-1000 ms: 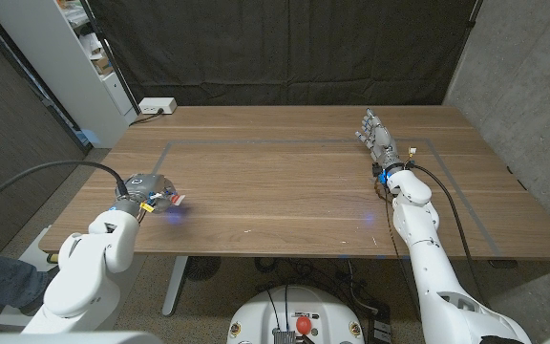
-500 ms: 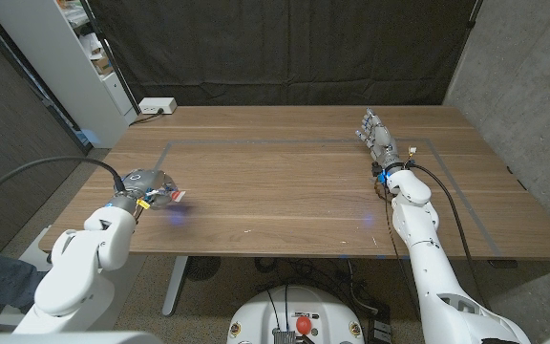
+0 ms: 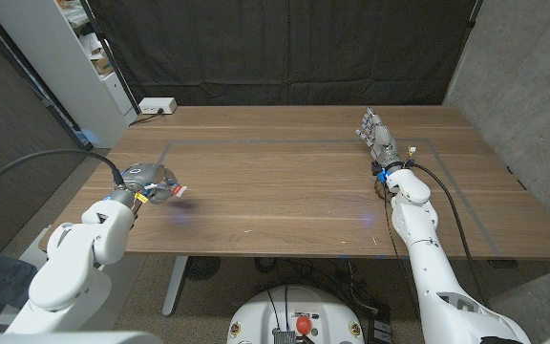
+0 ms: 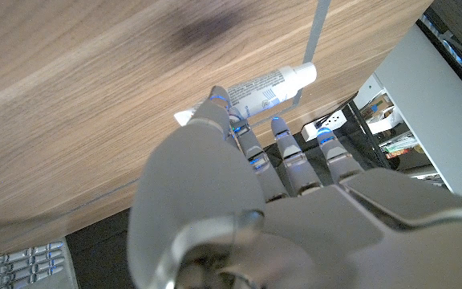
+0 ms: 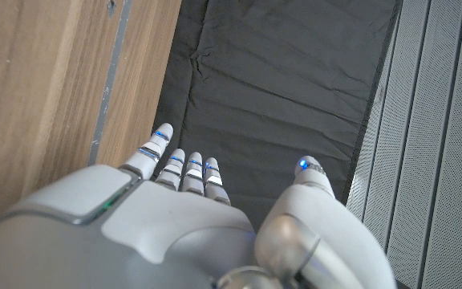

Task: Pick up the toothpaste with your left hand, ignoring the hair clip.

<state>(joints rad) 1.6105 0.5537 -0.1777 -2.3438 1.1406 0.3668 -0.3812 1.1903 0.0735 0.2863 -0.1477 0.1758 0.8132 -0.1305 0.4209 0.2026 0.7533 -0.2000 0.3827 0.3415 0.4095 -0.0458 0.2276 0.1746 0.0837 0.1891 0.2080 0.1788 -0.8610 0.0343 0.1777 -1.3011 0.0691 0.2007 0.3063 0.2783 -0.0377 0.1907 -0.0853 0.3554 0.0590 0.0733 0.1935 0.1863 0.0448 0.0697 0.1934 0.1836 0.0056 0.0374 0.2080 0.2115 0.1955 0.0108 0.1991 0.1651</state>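
A: Head view, where's the toothpaste (image 3: 172,192)?
B: In the left hand (image 3: 148,182), above the table's (image 3: 285,182) left part, tip sticking out toward centre. Right hand (image 3: 375,134) far off, fingers apart, holding nothing.
A: Left wrist view?
B: Fingers (image 4: 239,128) pinch the tube's flat end; its long axis runs out sideways, cap outermost

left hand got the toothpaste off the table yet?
Yes: in the left wrist view the left hand holds the toothpaste in its fingers, clear of the table.
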